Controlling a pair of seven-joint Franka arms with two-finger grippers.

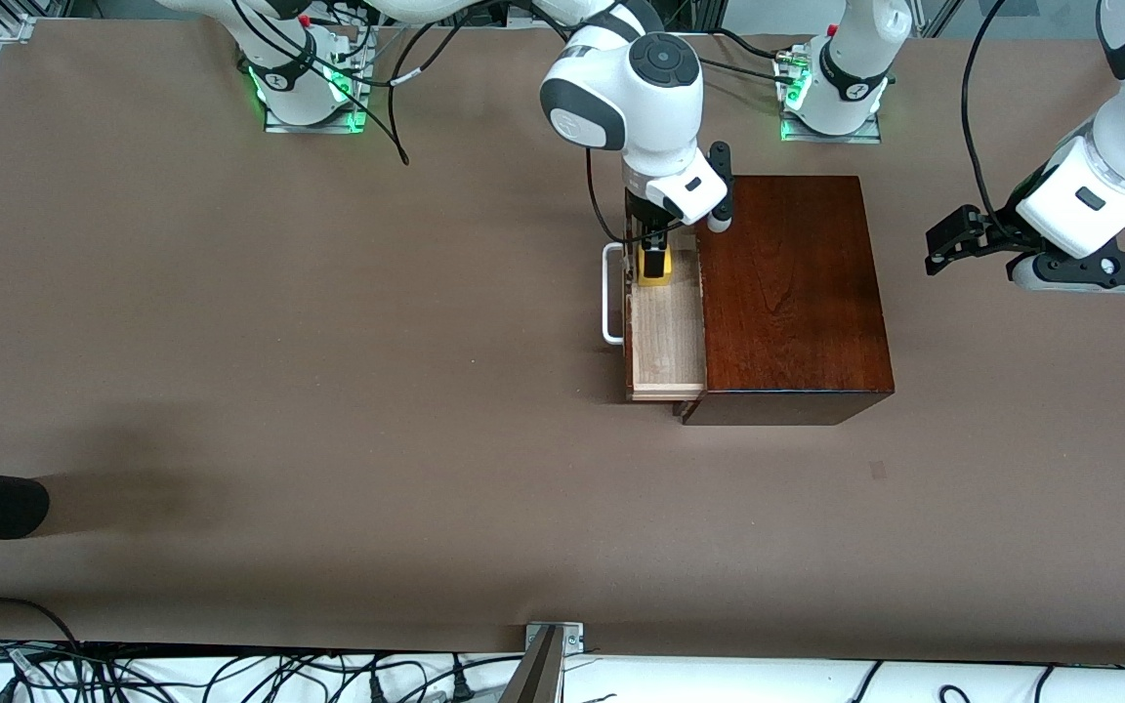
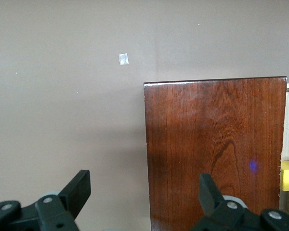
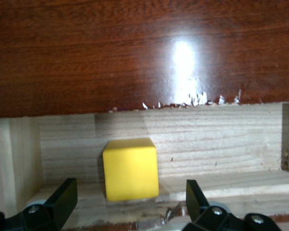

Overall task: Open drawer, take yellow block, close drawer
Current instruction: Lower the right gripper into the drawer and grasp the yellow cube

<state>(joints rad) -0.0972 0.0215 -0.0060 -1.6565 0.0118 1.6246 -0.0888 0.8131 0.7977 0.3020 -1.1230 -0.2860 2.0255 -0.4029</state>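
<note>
Right tool [image 1: 653, 256] spread over one yellow block [image 1: 655, 266] in one drawer [image 1: 665, 332]; left tool [image 1: 953, 244] spread, waiting.

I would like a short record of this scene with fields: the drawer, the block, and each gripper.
drawer: pulled open from the wooden box, pale inside showing
yellow block: in the drawer, at the end farther from the front camera
right gripper: open, over the open drawer, one finger at each side of the block
left gripper: open, empty, waiting above the table beside the box
</note>
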